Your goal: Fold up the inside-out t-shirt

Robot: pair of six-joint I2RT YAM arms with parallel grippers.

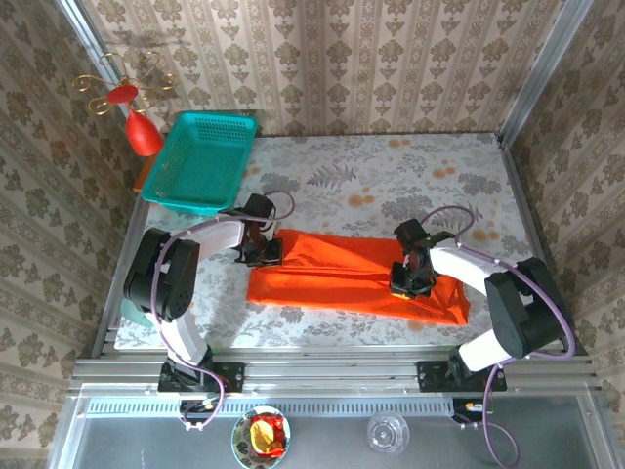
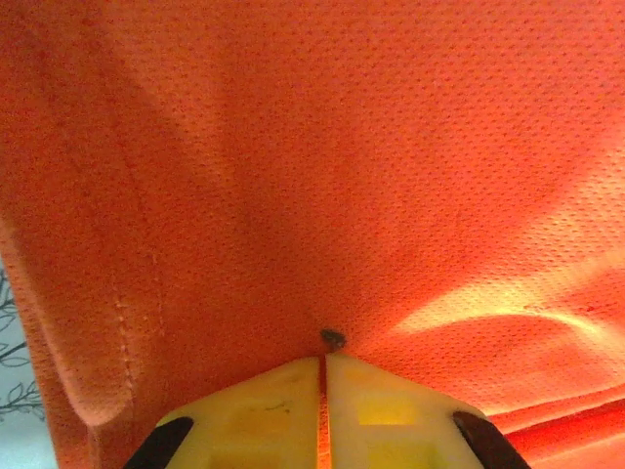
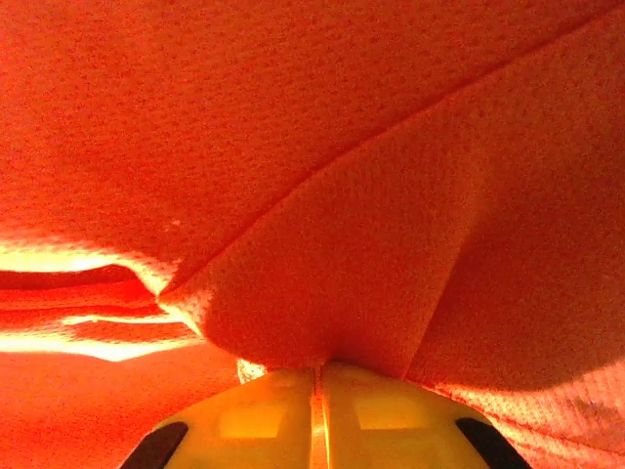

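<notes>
The inside-out t-shirt [image 1: 342,269] lies as a long orange-red band across the middle of the table, folded lengthwise. My left gripper [image 1: 266,251] sits at its upper left corner, shut on the fabric. In the left wrist view the yellow fingers [image 2: 264,410] meet on a thin pinch of the t-shirt [image 2: 342,176], which lies spread on the table beneath them. My right gripper [image 1: 408,278] rests on the band's right part. Its fingers [image 3: 391,410] are also pressed together on a gathered fold of the t-shirt [image 3: 342,244].
A teal basket [image 1: 202,161] stands at the back left, tilted against the wall side. A red ornament with gold wire curls [image 1: 137,112] hangs beside it. The table's near edge meets a metal rail [image 1: 332,369]; a small dish [image 1: 261,437] and a clear cup [image 1: 388,432] sit below.
</notes>
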